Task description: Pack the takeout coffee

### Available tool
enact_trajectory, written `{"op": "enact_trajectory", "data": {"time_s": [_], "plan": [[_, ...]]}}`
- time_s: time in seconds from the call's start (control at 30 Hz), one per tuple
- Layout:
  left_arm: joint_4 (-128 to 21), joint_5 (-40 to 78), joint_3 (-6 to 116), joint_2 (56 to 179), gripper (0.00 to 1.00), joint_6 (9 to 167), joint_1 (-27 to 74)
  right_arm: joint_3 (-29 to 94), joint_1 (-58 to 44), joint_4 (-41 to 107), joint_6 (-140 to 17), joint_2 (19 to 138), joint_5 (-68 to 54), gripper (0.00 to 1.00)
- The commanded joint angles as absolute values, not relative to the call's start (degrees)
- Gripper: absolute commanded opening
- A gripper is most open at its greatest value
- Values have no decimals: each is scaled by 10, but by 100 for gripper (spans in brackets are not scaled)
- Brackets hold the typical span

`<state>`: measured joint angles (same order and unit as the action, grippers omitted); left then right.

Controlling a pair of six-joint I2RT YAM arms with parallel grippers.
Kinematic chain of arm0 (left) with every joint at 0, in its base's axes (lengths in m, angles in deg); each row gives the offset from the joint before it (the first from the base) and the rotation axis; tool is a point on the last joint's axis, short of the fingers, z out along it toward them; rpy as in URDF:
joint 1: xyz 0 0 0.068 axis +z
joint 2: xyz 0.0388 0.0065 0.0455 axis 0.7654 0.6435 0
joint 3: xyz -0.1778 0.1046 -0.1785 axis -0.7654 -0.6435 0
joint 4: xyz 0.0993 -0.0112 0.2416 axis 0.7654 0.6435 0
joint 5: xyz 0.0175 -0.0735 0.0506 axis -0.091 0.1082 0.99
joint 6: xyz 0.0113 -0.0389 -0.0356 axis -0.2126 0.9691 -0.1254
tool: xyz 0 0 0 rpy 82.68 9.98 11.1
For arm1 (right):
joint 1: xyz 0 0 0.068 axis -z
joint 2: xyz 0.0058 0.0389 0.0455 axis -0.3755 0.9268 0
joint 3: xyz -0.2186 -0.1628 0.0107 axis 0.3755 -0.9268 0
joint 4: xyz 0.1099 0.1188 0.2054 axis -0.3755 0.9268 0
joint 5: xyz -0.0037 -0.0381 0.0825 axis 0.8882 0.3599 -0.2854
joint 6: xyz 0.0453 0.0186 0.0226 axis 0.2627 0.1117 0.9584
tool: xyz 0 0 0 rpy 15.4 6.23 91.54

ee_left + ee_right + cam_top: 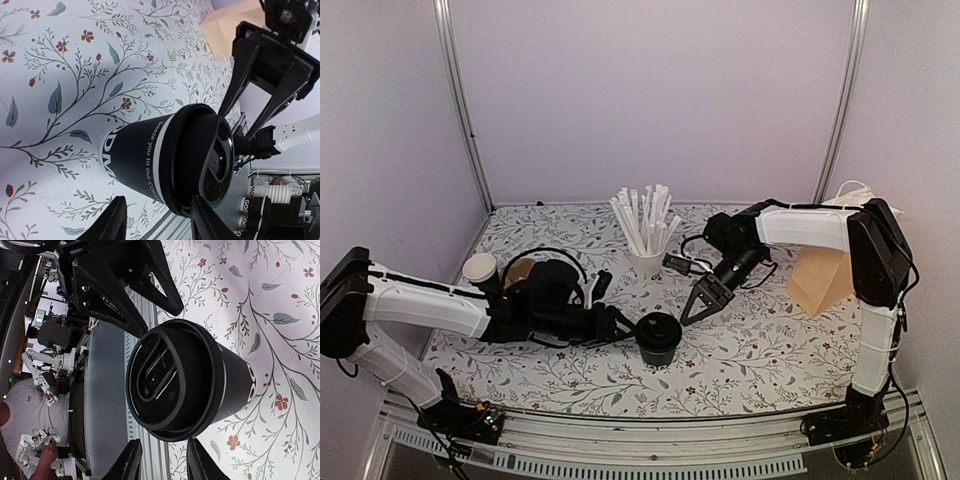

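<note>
Lidded cup (659, 338) stands between left claw (629, 325) and right claw (694, 304), both spread, seemingly untouching.

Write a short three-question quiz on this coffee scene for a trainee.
1. True or false: the lid is already on the black cup.
2. What stands behind the black cup? A) a white cup of straws B) a kettle C) a plate
3. Fill in: beside the right arm, at the table's right edge, sits a tan paper ____.

Key: 1 true; 2 A; 3 bag.
</note>
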<state>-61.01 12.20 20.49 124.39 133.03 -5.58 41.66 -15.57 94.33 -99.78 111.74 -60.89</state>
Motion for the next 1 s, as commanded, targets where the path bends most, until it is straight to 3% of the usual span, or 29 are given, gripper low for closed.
{"op": "enact_trajectory", "data": {"time_s": [0.0, 0.43, 0.73, 0.97], "plan": [[-622, 114, 217, 1262, 46, 1319, -37, 428, -159, 926, -982, 1119, -588, 32], [-635, 94, 220, 1283, 42, 1329, -30, 424, -159, 913, -957, 1128, -566, 32], [-629, 91, 213, 1283, 36, 1344, -31, 419, -160, 924, -972, 1135, -577, 42], [-633, 94, 206, 1283, 34, 1355, -37, 403, -166, 910, -962, 1143, -566, 43]]}}
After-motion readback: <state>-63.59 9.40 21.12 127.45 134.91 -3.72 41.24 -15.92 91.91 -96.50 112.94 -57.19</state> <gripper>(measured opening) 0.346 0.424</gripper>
